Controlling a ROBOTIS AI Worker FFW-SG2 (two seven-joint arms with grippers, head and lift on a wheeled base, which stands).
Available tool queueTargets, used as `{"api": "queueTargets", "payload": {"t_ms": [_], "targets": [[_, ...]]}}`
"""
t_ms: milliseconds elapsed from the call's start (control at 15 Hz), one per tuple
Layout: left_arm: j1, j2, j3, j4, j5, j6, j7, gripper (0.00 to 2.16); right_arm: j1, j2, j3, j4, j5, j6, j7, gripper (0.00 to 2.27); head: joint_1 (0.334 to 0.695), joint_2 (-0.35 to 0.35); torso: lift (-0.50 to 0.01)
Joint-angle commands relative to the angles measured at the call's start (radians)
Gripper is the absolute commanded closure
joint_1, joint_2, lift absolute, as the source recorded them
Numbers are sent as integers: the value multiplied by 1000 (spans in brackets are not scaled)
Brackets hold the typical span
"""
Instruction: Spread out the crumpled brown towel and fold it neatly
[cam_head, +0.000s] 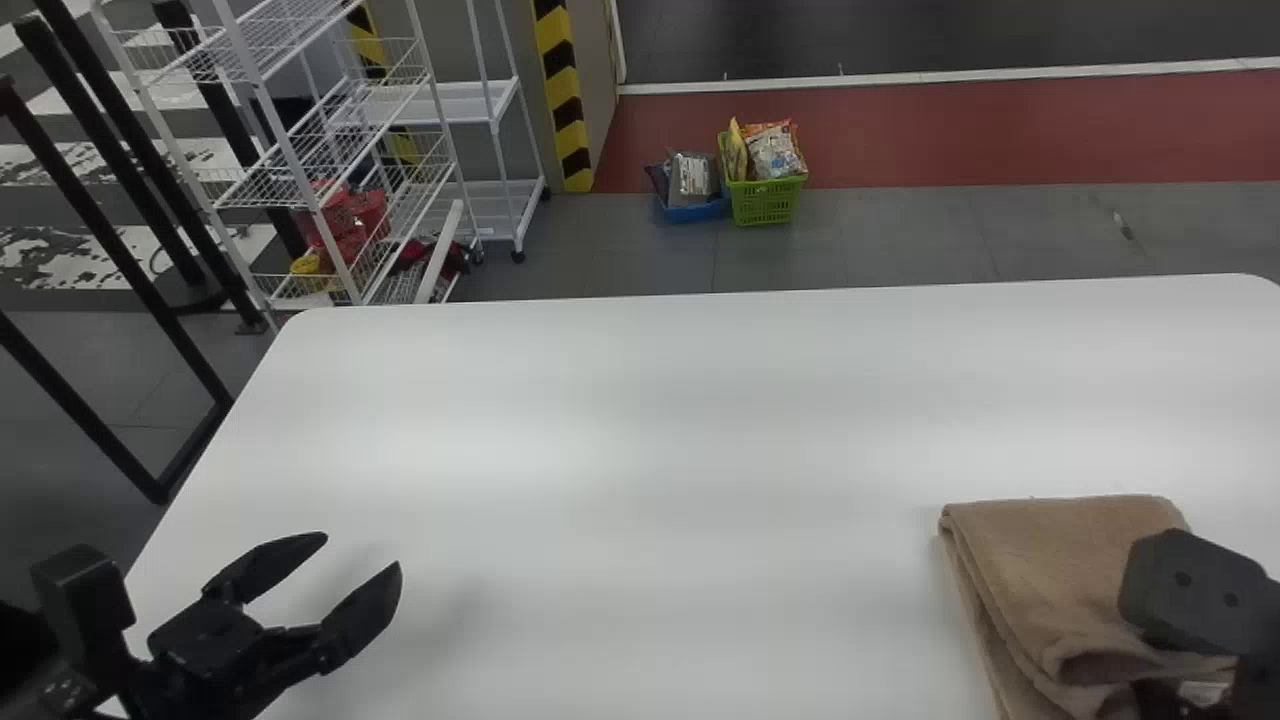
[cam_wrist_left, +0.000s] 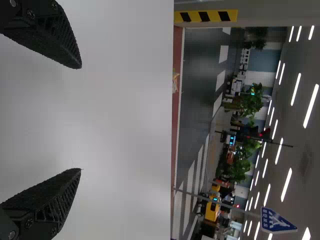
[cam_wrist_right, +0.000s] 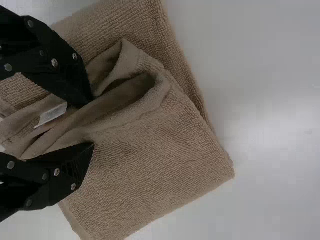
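As you look forward across the white table (cam_head: 650, 430), the brown towel (cam_head: 1060, 570) lies folded in layers at near right. Its long axis, so far as visible, runs far to near, slanting slightly rightward toward you. Your right gripper (cam_head: 1190, 590) is at its near part, fingers parted astride a rumpled fold; your left gripper (cam_head: 362, 550), near left, is spread.
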Motion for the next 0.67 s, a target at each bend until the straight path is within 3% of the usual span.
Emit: {"api": "queueTargets", "payload": {"t_ms": [0,333,600], "targets": [[0,-3,-1,2,0,-6,0,73,-14,0,-9,0,-27,5,5,1133,695,159,-128],[0,-3,-1,3,0,-9,0,73,-89,0,-58,-1,-191,72,5,1214,695,158,-128],[0,-3,3,11,6,-12,0,73,-73,-2,-62,-49,-205,100,5,1214,695,160,-128]]}}
